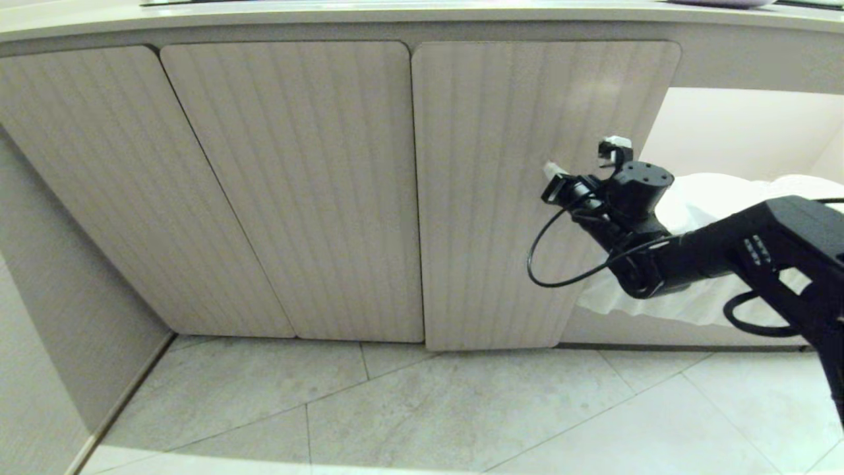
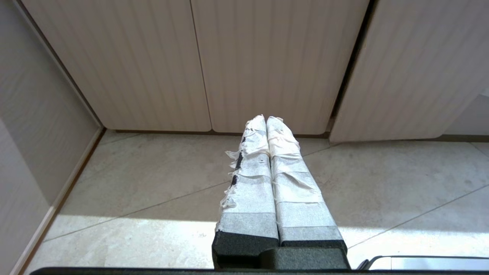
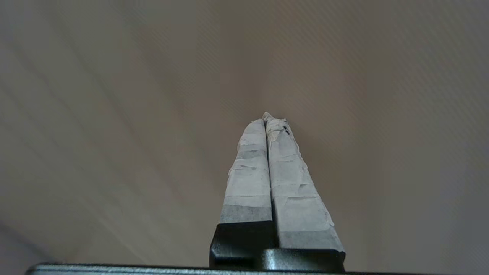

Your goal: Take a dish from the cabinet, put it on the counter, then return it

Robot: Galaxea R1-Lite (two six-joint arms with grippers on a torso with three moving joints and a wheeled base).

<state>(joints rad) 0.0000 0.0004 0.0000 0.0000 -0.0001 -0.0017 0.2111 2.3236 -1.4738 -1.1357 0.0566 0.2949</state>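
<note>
Two taped fingers [image 3: 248,172] noted on the right gripper [image 1: 552,171], pressed flat together with nothing between them. Found that gripper raised in front of the rightmost ribbed door [image 1: 527,218] of the cabinet [image 1: 290,185], tips aimed at the door's face in its upper right part. Could not tell whether the tips touched the wood; in the right wrist view saw only blurred ribbed surface close beyond them. Traced the black arm [image 1: 758,251] back toward the near right, with a loop of black cable [image 1: 537,260] hanging below the wrist.

Saw that rightmost door standing slightly out from the two doors to its left, with a dark gap along its left edge in the left wrist view. Just right of it, made out a white-lit compartment [image 1: 738,125] holding crumpled white material [image 1: 705,198], partly behind the arm. Above the doors, caught the pale edge of the counter [image 1: 395,16].

Could find only the edge of the dish, at the very top of the head view.

Found the left gripper [image 2: 266,120] low over the grey floor tiles [image 2: 153,183], facing the doors, well apart from them, its taped fingers likewise closed together on nothing.
</note>
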